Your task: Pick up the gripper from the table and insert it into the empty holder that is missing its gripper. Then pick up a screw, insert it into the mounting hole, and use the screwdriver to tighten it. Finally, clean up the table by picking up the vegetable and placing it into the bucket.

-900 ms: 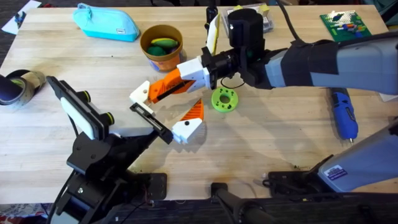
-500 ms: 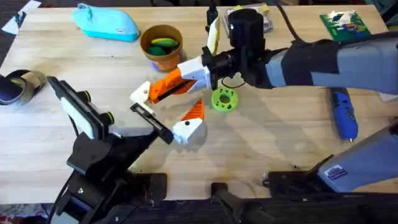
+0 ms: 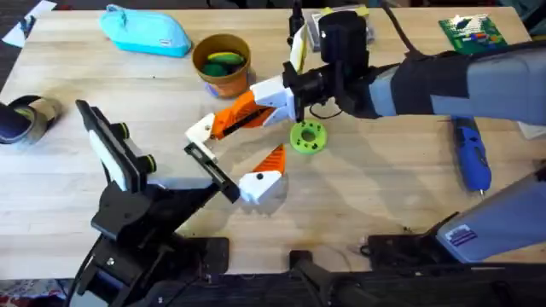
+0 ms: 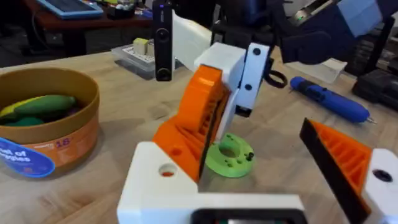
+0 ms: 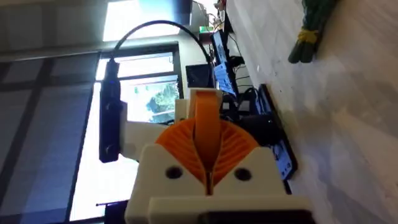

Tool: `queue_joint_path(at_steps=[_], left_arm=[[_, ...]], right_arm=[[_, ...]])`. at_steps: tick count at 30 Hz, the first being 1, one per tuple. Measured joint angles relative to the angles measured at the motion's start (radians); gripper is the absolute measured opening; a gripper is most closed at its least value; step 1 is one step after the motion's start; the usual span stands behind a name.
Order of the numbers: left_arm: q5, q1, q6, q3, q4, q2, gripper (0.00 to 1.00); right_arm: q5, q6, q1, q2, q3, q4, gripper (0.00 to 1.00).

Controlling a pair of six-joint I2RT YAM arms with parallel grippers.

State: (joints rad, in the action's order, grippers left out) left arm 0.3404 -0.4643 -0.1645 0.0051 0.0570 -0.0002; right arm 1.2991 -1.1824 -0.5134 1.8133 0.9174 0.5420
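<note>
right pincer [image 3: 243,115]: clamped on the spare finger [image 3: 200,130]. Reaches in from 3 o'clock and hangs above mid-surface.
spare finger: off the surface [image 3: 375,196], orange end pinched between the ribbed pads, white base sticking out towards 8 o'clock. Left wrist view shows the white base [image 4: 161,180] close up, with a hole in it.
right wrist view: both orange pads are pressed together on an orange strip [image 5: 206,115].
left pincer [image 3: 213,166]: stands wide and holds nothing. Black rail runs from 10 to 4 o'clock.
mounted finger [image 3: 260,177]: on the rail's 4 o'clock end, white base low, orange tip aimed at 1 o'clock.
empty holder [image 3: 194,152]: on the rail's 10 o'clock end, just below the spare finger's white base. Can't tell whether they touch.
green disc [image 3: 308,136]: flat on the surface with holes in it, at 4 o'clock of the right pincer.
bucket [image 3: 223,85]: upright, at 10 o'clock of the disc.
vegetable [image 3: 220,61]: green and yellow, lying on the surface.
screwdriver [image 3: 471,158]: blue, lying near the 3 o'clock edge with its tip towards 6 o'clock, well apart from both pincers.
blue pouch [image 3: 147,31]: at 11 o'clock on the surface.
tape roll [image 3: 17,119]: at the 9 o'clock edge.
green circuit board [image 3: 473,32]: in the 1 o'clock corner.
</note>
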Motion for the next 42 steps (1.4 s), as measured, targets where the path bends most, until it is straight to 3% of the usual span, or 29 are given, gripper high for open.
queue_joint_path(at_steps=[18,42], left_arm=[[-0.031,0.018,-0.02,0.0,0.003,0.0,0.992],[0.071,0.013,0.006,0.0,-0.004,0.0,0.992]], right_arm=[[-0.053,-0.016,-0.036,0.0,0.0,0.011,0.017],[0.079,0.015,0.013,0.0,0.0,-0.01,0.01]])
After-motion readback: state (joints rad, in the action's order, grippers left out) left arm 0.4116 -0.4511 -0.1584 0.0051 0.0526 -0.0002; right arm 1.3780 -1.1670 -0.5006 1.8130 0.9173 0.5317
